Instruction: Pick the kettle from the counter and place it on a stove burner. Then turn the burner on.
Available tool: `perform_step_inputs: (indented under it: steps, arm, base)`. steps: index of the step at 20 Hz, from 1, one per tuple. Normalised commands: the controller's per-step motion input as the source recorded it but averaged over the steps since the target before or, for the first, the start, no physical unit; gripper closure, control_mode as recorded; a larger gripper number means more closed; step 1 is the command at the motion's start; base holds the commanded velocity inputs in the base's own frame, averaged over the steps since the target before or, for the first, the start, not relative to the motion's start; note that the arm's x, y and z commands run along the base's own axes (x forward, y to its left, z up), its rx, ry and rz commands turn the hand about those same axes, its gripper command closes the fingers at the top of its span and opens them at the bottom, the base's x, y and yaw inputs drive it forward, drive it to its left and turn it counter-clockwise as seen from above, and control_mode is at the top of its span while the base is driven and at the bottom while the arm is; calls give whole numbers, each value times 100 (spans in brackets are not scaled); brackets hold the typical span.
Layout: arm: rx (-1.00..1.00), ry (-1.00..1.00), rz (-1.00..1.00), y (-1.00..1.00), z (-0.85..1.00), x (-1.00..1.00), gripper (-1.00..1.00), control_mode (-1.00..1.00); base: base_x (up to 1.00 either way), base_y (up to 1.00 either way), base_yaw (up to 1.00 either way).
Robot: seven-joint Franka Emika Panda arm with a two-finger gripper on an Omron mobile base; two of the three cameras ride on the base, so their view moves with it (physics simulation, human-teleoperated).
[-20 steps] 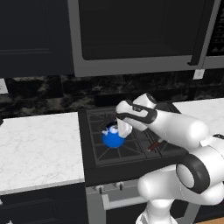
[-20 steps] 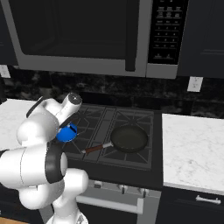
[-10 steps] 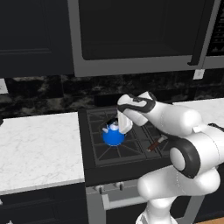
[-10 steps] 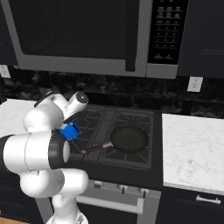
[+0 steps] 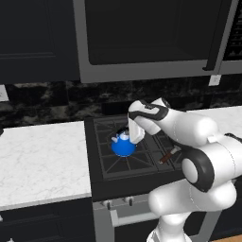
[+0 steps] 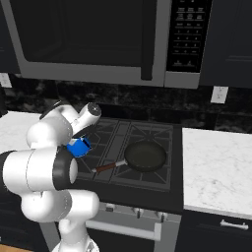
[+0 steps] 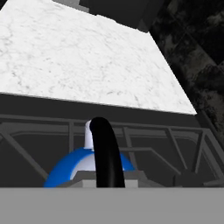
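Gripper is sitting right above the kettle on the front left stove burner, and I am reading it as being at the kettle's handle, though I cannot tell from these angles whether the fingers are clamped on it or let go. Through the hand camera I am seeing the black arched handle rising straight up the middle, with the blue body and the pale lid knob just behind it, and the grate bars spreading out around them. From the left base camera I am watching the kettle resting upright on the grate, spout pointing toward the counter. From the right base camera I am catching just a patch of its blue, tucked behind the arm's elbow. Further along the cooktop I am seeing the black frying pan lying on the right-hand grates, its brown handle pointing toward the front left. Beyond the stove, the microwave is hanging over it all.
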Motion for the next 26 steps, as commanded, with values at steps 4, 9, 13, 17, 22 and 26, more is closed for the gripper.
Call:
perform_step_inputs:
  steps: [4, 9, 13, 17, 22, 26]
  arm:
    - [0, 0, 0, 0, 0, 2, -100, -100]
    - [0, 0, 0, -4, 0, 0, -100, -100]
    - [0, -1, 0, -4, 5, -2, -100, -100]
    - [0, -9, 0, -7, 29, -9, -100, -100]
    - [0, -16, -2, 0, 61, -1, -100, -100]
    - [0, -23, -6, 0, 60, -42, -100, -100]
  base:
    - [0, 0, 0]
    - [0, 0, 0]
    - [0, 0, 0]
    - [0, 0, 0]
    - [0, 0, 0]
    - [0, 0, 0]
